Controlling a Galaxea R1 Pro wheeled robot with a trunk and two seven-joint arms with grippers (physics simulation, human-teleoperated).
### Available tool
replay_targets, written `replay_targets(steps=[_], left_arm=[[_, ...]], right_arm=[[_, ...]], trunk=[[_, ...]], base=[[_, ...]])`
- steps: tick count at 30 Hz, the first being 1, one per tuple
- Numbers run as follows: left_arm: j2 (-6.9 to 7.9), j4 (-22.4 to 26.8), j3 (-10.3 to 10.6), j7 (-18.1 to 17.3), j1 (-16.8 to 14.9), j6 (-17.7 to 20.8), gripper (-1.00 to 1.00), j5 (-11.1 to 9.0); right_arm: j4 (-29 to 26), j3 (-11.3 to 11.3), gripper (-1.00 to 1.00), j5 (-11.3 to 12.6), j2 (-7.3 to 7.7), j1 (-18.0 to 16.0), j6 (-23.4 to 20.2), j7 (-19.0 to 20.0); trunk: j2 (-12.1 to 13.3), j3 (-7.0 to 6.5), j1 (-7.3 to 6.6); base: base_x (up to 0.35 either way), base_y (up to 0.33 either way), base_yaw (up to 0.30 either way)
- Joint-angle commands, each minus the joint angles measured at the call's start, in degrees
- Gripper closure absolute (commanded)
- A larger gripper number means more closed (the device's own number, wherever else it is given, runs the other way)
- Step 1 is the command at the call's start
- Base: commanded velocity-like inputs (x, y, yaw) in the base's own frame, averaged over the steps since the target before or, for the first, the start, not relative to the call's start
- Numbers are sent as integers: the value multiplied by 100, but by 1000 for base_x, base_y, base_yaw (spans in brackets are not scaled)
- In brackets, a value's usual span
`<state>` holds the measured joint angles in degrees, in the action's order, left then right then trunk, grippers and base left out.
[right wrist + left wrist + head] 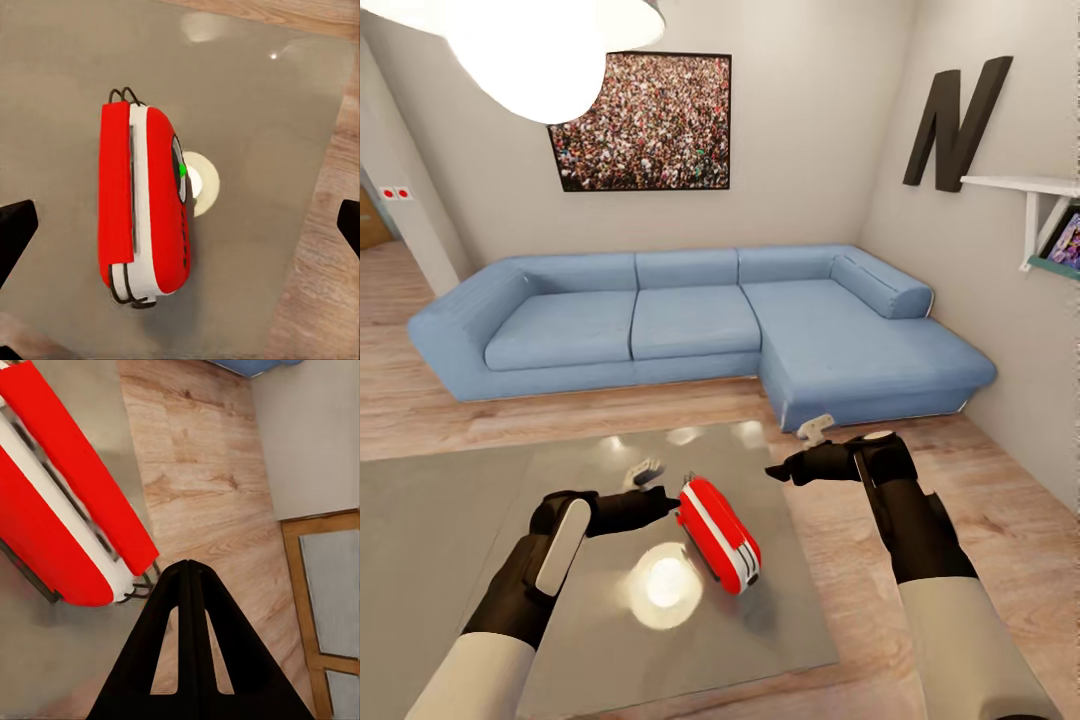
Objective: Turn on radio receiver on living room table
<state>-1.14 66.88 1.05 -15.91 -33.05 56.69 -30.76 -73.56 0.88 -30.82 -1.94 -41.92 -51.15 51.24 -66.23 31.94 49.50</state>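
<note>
Radio receiver point(718, 534) on surface point(800, 600); left hand point(660, 495) fingers together, empty, beside radio; right hand point(775, 472) wide open, empty, above radio.

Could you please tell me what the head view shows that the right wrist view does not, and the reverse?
Head view alone: the sofa, crowd photo, letter N, and the left gripper beside the radio. Right wrist view alone: a green spot on the radio's dial. Both: the radio on the table and wood floor.
</note>
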Motion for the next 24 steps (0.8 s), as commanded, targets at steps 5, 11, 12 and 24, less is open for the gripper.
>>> replay_targets(steps=[5,11,12,24], left_arm=[[0,0,0,0,0,-8,100,1],[0,-4,0,6,0,-15,100,7],[0,-3,0,7,0,-16,100,8],[0,-97,9,17,0,-26,100,61]], right_arm=[[7,0,-100,6,0,0,0,0],[9,8,-100,18,3,0,0,0],[15,9,-100,20,6,-1,0,0],[100,9,-100,28,89,0,15,-8]], trunk=[[0,0,0],[0,0,0],[0,0,0],[0,0,0]], base=[[-330,0,0],[-204,0,0],[-43,0,0],[-8,0,0]])
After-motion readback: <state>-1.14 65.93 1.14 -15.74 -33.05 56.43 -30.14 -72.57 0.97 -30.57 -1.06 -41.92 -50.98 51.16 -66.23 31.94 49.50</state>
